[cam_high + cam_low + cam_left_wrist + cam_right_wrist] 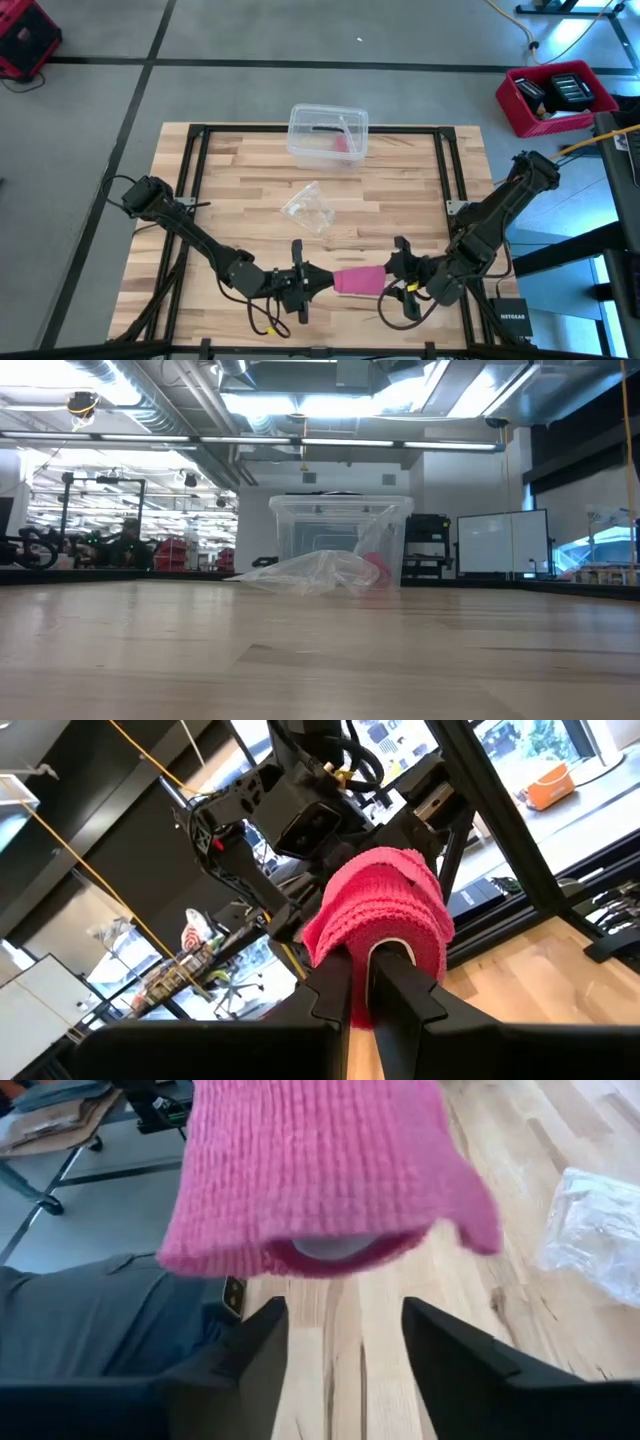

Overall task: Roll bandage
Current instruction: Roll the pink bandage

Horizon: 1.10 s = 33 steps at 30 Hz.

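The pink bandage, wound into a thick roll, hangs near the table's front edge between my two grippers. My left gripper comes at it from the table's left and is shut on the bandage. My right gripper stands just right of the roll, open. In the right wrist view its two fingers stand apart short of the bandage and touch nothing. Neither arm nor the roll shows in the low view. My left gripper pinches the roll's left end between its two fingers, with pink fabric showing in the narrow gap. The fingers lie roughly level, coming from the table's left, along the roll's length. The roll sticks out past the fingertips toward the right gripper, lifted clear of the table.
A clear plastic box with something pink inside stands at the table's far middle. A crumpled clear wrapper lies in front of it at mid-table. A red bin sits on the floor beyond the table's right far corner.
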Each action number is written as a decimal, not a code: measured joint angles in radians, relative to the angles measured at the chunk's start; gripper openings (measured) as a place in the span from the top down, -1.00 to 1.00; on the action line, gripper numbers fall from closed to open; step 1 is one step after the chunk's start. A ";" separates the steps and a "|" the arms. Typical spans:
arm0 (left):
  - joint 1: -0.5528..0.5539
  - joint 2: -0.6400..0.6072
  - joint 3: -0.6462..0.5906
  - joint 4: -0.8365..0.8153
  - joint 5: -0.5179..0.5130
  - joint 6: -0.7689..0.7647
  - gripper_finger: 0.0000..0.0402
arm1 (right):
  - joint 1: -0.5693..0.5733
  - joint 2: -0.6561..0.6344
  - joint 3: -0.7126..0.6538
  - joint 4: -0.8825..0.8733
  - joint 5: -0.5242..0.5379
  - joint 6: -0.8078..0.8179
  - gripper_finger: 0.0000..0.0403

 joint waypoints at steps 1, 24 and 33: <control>0.000 0.000 0.000 0.000 0.000 -0.006 0.89 | 0.000 -0.008 0.000 -0.005 -0.001 0.000 -0.02; 0.033 -0.001 -0.004 -0.079 0.090 -0.591 0.89 | 0.359 0.102 0.000 -0.094 0.701 0.004 -0.08; 0.137 -0.001 -0.004 -0.082 0.367 -0.928 0.89 | 0.345 0.174 0.000 -0.071 0.829 -0.100 -0.08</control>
